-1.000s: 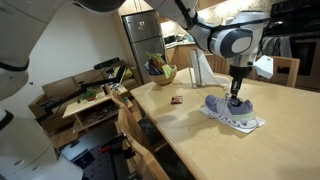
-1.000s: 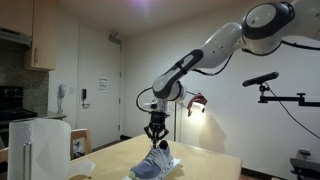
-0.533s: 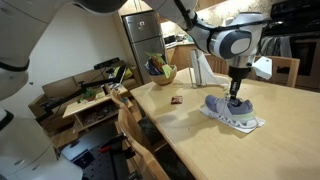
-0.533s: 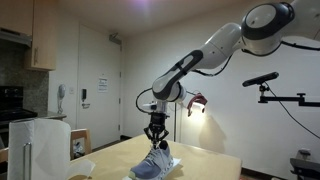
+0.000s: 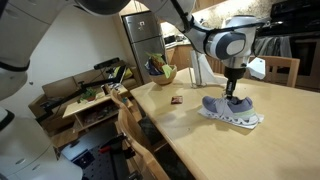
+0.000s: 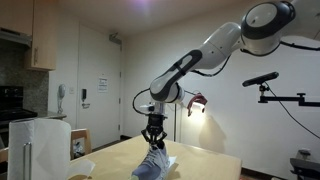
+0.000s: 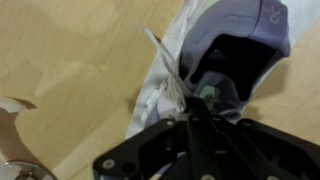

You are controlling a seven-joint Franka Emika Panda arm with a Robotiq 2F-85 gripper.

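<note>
In an exterior view the gripper [image 5: 231, 97] hangs straight down over a grey-blue sneaker [image 5: 228, 110] that lies on the wooden table [image 5: 190, 135], near its far side. The fingertips are down among the top of the shoe, but from here I can't make out what they have. At ten o'clock from the sneaker a small dark object [image 5: 176, 100] lies on the tabletop, and farther off the same way stands a bowl [image 5: 161, 73], with a refrigerator [image 5: 143, 38] behind it. A chair [image 5: 286, 68] stands at two o'clock. In an exterior view from low down and across the room, the gripper [image 6: 153, 146] shows as a dark shape directly at twelve o'clock above the sneaker [image 6: 152, 166]. The shoe looks tipped up here, its high end at the fingertips, though the raised angle shows it lying flat. A lit lamp [image 6: 197, 102] glows at two o'clock. The wrist view settles the grip. The black gripper [image 7: 190, 112] comes in from six o'clock with its fingers pressed together, pinching a white lace [image 7: 166, 78] that runs off toward eleven o'clock. The sneaker [image 7: 240, 45] opening lies at one o'clock, with bare table [image 7: 70, 60] at nine.
</note>
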